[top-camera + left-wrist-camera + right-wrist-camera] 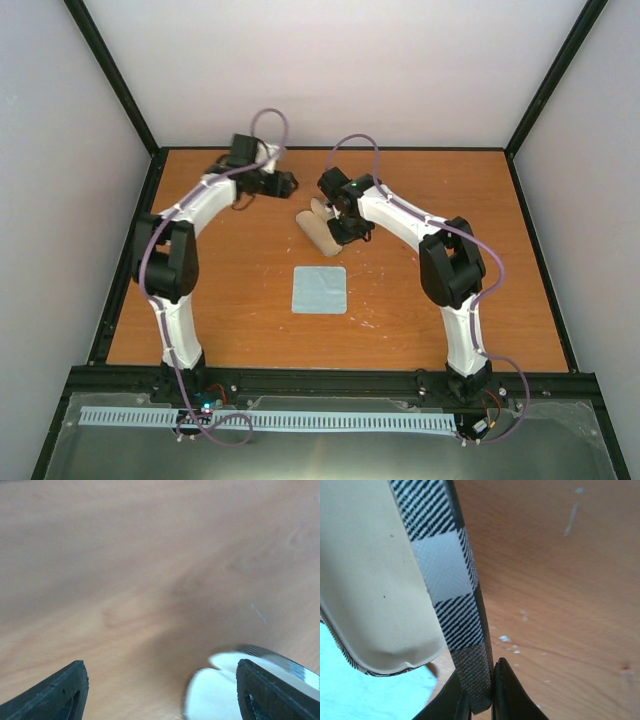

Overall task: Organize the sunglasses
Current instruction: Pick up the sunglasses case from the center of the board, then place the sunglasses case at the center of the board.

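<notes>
L gripper [288, 183] is at the far side of the table [240, 320], well above the wood, left of the case. In the L wrist view its fingers [57, 692] are spread wide w/ bare wood btwn them, clamping nothing.

Sunglasses [212, 695]: none show in the L wrist view; the pale, shiny lobed piece w/ a thin dark rim at its bottom is the opened case. It is beyond the L fingers, not btwn them, and partly hidden behind the finger on the right of that pic. In the top view it shows plainly at the R gripper.

Case [318, 228] lies near table centre, btwn the two grippers, opened up. Cream lining and a black-and-white checked edge show in the R wrist view. Pale blue cloth [320, 290] lies flat just nearer the arm bases, apart from the case.

R gripper [347, 228] is at the case's right side. R wrist view: fingers nearly together, pinched on the case's checked edge strip. A bit of the cloth shows at lower left there.
</notes>
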Available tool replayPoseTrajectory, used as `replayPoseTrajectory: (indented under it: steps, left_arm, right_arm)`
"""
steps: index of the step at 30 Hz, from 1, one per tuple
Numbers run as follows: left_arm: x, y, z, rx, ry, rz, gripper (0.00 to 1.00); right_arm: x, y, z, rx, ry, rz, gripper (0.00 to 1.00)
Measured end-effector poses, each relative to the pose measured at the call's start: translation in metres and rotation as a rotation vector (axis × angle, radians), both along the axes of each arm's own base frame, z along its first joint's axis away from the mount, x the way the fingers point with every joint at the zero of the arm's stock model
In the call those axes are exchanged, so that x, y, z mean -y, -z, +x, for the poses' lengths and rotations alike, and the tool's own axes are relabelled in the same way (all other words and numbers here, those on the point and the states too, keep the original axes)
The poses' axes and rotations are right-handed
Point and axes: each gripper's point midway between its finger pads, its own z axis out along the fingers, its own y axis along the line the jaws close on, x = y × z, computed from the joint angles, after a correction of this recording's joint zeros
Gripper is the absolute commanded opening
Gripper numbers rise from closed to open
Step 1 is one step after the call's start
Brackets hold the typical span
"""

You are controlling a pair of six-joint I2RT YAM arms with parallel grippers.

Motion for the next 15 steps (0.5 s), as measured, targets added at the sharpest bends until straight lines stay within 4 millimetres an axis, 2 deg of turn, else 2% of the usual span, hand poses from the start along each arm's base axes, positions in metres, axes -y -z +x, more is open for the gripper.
replayPoseTrajectory:
  steps: [4,6,9,11,15]
  left_arm:
    - [-0.066,-0.043,0.029,0.064,-0.087,-0.103,0.8]
    - [-0.098,-0.056,0.038,0.085,-0.112,-0.145,0.79]
    - [-0.136,-0.064,0.045,0.09,-0.135,-0.175,0.78]
    - [-0.153,-0.066,0.05,0.093,-0.133,-0.193,0.77]
    - [-0.166,-0.061,0.053,0.084,-0.1,-0.213,0.77]
  right_arm:
    - [0.013,-0.012,0.011,0.095,-0.092,-0.061,0.03]
    - [0.022,-0.024,0.017,0.15,-0.142,-0.092,0.03]
    - [0.037,-0.045,0.03,0.241,-0.214,-0.144,0.03]
    - [0.044,-0.056,0.037,0.293,-0.27,-0.172,0.03]
    - [0.06,-0.067,0.047,0.354,-0.402,-0.232,0.03]
